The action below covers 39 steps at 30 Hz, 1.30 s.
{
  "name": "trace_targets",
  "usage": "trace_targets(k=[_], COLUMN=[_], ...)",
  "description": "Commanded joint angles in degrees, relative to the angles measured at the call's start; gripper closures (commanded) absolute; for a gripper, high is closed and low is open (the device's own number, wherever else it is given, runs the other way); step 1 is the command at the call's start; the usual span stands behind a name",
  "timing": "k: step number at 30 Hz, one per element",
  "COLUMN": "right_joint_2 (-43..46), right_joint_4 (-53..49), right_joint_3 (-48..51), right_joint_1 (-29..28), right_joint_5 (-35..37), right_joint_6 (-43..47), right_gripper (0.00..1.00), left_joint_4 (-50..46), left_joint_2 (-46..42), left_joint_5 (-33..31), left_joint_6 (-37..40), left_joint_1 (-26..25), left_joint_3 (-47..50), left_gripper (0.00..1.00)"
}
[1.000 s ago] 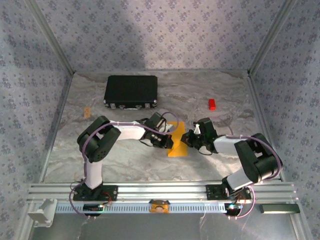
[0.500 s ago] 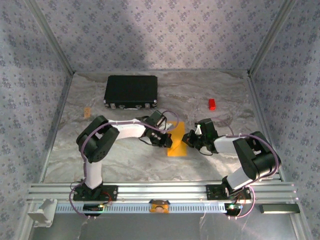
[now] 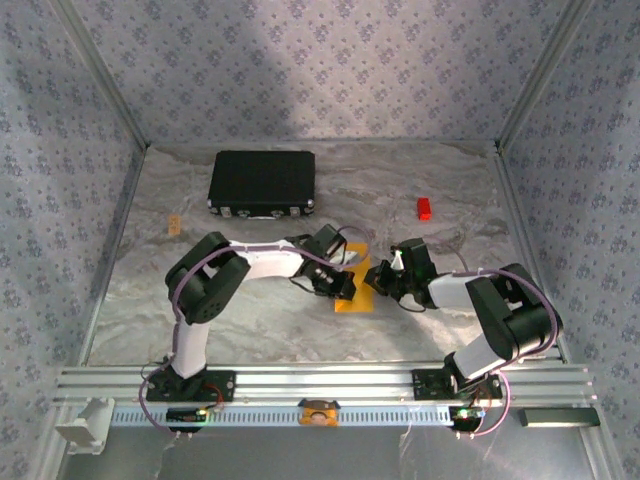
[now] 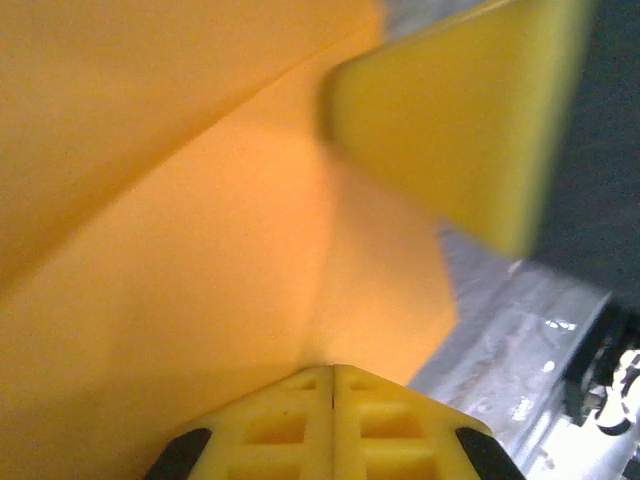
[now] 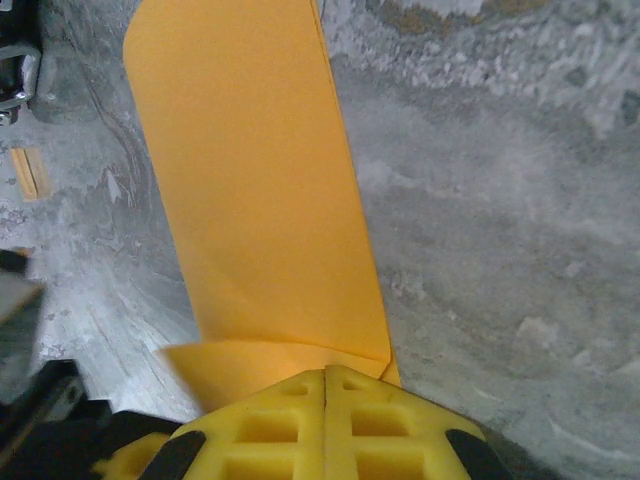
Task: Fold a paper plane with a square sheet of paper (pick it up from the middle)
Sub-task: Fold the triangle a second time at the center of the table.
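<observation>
The square sheet of paper (image 3: 355,303) is bright orange and lies folded into a narrow strip on the table between my two arms. My left gripper (image 3: 345,288) is shut, its tips down on the strip's left side. In the left wrist view the closed tips (image 4: 333,368) rest against the orange paper (image 4: 200,250), which shows a diagonal crease. My right gripper (image 3: 373,278) is shut at the strip's right edge. Its closed tips (image 5: 326,370) touch the middle of that edge, where a small flap curls up. No paper shows between the left jaws; the right ones seem to pinch the paper.
A black rectangular case (image 3: 262,183) stands at the back left. A small red block (image 3: 424,208) lies at the back right. A small tan tag (image 3: 173,224) is near the left wall. The patterned walls enclose the table on three sides.
My left gripper has slid to the right and a little nearer, further onto the orange strip. The right gripper has barely moved. Both have stayed shut.
</observation>
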<state>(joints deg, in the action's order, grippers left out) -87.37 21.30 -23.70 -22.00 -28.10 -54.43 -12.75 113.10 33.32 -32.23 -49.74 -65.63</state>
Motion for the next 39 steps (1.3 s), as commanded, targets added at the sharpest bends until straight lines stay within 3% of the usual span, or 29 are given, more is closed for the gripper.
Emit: trace_targets(k=[1, 15, 22, 31, 39], right_joint_2=[-0.4, 4.4, 0.7, -3.9, -3.8], right_joint_4=[-4.2, -6.1, -4.3, -1.2, -2.7], right_joint_3=[2.0, -2.3, -2.7, 1.1, 0.3], right_joint_1=[0.5, -1.7, -4.9, -2.2, -2.1], right_joint_5=[3.5, 1.0, 1.4, 2.0, 2.1], right_joint_6=[0.0, 3.1, 1.9, -0.4, 0.5], right_gripper=[1.00, 0.98, 0.98, 1.00, 1.00], left_joint_4=[0.5, 4.3, 5.0, 5.7, 5.6], left_joint_2=[-0.1, -1.9, -1.9, -6.1, -1.6], left_joint_5=[-0.9, 1.8, 2.2, 3.5, 3.9], left_joint_6=[-1.3, -1.5, -1.6, -2.4, -2.3], left_joint_1=[0.4, 0.6, 1.0, 1.4, 3.2], left_joint_3=[2.9, 5.2, 5.3, 3.8, 2.0], left_gripper=[0.99, 0.98, 0.99, 0.94, 0.92])
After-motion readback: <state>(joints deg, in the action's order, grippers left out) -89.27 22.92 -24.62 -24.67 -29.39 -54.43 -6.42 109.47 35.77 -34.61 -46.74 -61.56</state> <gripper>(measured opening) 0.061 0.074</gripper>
